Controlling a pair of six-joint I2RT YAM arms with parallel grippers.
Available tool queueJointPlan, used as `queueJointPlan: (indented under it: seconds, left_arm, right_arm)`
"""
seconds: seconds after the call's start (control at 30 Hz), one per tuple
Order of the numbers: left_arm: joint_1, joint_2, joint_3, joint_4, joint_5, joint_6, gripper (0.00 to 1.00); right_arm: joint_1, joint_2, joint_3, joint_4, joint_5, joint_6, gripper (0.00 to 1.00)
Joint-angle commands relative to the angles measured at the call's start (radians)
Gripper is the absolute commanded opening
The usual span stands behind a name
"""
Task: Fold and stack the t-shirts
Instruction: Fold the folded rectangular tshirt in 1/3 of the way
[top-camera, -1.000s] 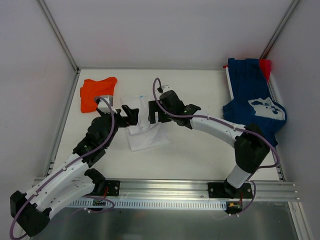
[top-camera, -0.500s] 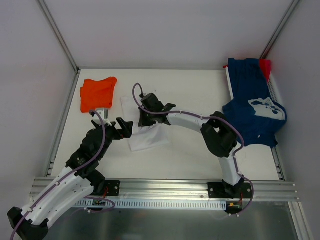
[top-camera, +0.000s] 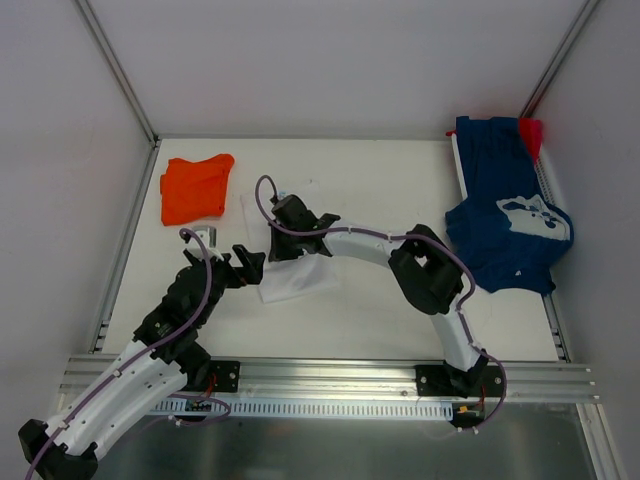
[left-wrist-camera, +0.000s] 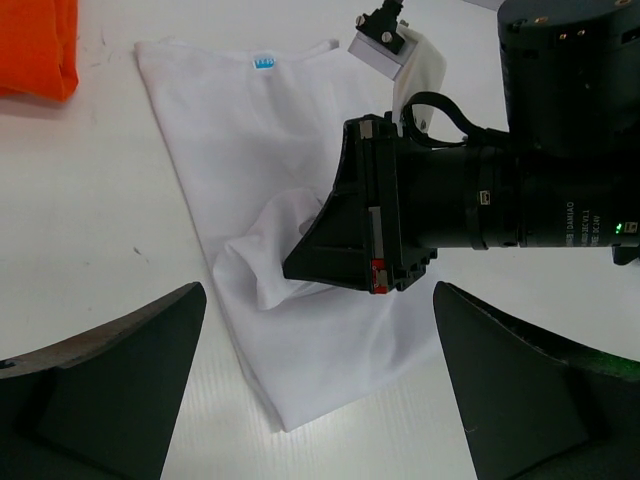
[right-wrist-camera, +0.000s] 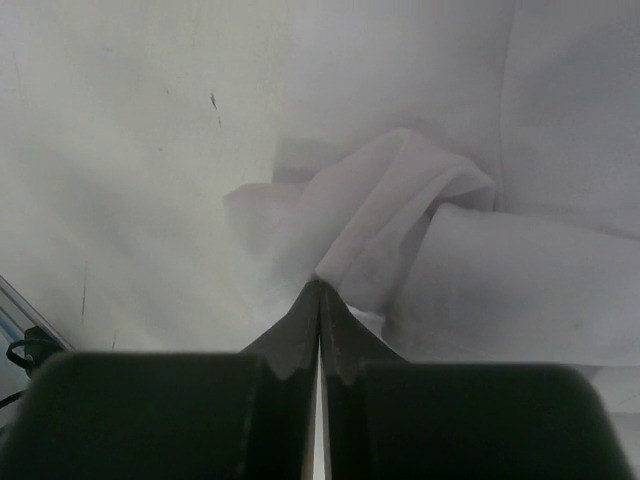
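White t-shirt (left-wrist-camera: 230, 150) with blue neck tag (left-wrist-camera: 264, 63), lettering unreadable, right gripper (right-wrist-camera: 319, 290) pinching its fold, left gripper (left-wrist-camera: 318, 295) spread wide.

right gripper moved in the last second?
Yes. The right gripper shifted left across the plain white cloth t-shirt, toward the bright orange cloth t-shirt, which stayed put.

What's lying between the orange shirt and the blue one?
The white shirt, with the right hand shut on a fold of it; otherwise bare table, seen from the top view.
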Motion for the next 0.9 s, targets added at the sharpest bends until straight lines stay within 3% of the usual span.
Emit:
queueJointPlan:
  seconds: [0.0,0.23,0.43,0.63,0.87]
  left_arm:
    - [-0.006,-0.012,-0.021,0.012,-0.021,-0.008,0.99]
    - [-0.006,-0.016,-0.034,0.02,-0.025,-0.004,0.99]
    - [-0.006,-0.016,-0.04,0.023,-0.013,-0.014,0.99]
    - [-0.006,-0.016,-0.047,0.024,-0.005,-0.023,0.99]
    - [-0.006,-0.023,-0.05,0.026,-0.007,-0.021,0.99]
  right_arm:
    - [-0.001,0.032,0.053,0.005,0.009,0.015,0.01]
    - [-0.002,-0.02,-0.043,0.012,0.081,0.012,0.0]
    - [-0.04,0.007,-0.03,0.011,0.081,-0.029,0.0]
    - [-0.102,0.081,0.076,-0.004,0.046,-0.086,0.01]
    - [-0.16,0.216,0.351,-0.066,0.041,-0.196,0.01]
